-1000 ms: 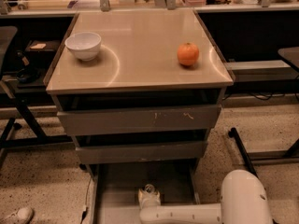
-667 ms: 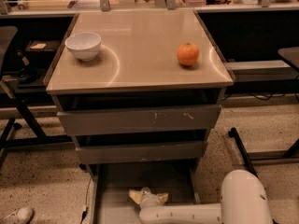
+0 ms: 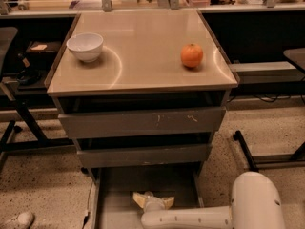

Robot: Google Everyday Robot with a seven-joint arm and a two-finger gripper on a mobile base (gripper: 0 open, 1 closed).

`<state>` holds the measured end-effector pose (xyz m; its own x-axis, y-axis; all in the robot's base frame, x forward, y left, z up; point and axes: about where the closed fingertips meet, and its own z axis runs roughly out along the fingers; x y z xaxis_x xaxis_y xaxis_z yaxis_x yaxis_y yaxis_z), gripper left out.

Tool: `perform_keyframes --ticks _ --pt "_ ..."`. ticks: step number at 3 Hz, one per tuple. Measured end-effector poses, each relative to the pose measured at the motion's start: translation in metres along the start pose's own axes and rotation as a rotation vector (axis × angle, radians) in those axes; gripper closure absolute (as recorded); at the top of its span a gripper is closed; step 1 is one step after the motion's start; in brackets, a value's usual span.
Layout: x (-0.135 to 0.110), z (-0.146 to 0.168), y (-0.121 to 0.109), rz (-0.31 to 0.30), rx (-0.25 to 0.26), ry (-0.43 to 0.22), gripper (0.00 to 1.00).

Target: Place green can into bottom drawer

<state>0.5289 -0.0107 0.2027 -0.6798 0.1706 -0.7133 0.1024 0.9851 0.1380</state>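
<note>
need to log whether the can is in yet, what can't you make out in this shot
- Green can: only its top just shows between the open fingers. The tool, low over the floor of the bottom drawer, may hide the rest.
- Front of the bottom drawer: cut off by the picture's lower edge and covered by the arm.
- Upper drawers: insides dark, hidden behind their front panels.

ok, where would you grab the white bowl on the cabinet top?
Probably the rim, from above. The bowl sits upright with its mouth open, and its rounded sides likely look too wide for a side pinch. Take the near part of the rim. The gripper is down over the bottom drawer.
</note>
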Motion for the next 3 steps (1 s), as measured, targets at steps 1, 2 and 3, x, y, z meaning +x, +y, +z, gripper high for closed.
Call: perform_keyframes --ticks 1,2,3 --pt "-0.034 -0.061 -0.005 0.015 0.069 -0.011 0.0" --pt "-0.038 -0.127 -0.002 0.029 0.116 0.008 0.0" --pt "-0.031 -0.15 0.001 0.01 0.136 0.015 0.0"
